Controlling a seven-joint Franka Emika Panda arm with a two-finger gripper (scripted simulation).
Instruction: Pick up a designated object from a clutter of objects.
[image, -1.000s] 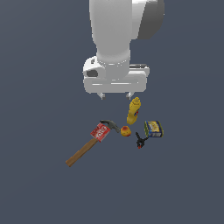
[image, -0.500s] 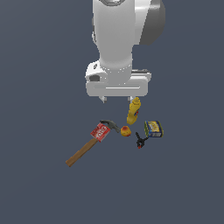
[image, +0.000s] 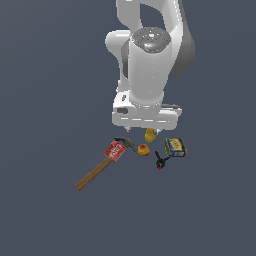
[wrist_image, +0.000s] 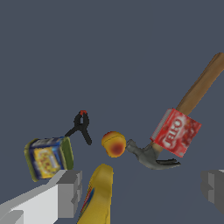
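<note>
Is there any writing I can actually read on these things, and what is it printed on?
"JELL-O": white letters on the red box lying by the hammer; only roughly legible.
Blue-and-yellow box: has a printed yellow patch, too blurred to read.
Yellow bottle: a blue and red label strip along its side, unreadable.
Black clamp and small fruit: no writing visible.

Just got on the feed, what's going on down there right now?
The arm's gripper is open and hangs above the clutter, holding nothing. Its fingers sit over the yellow bottle. The black spring clamp lies untouched between the small fruit and the blue-and-yellow box. The hammer lies on the exterior view's left.
</note>
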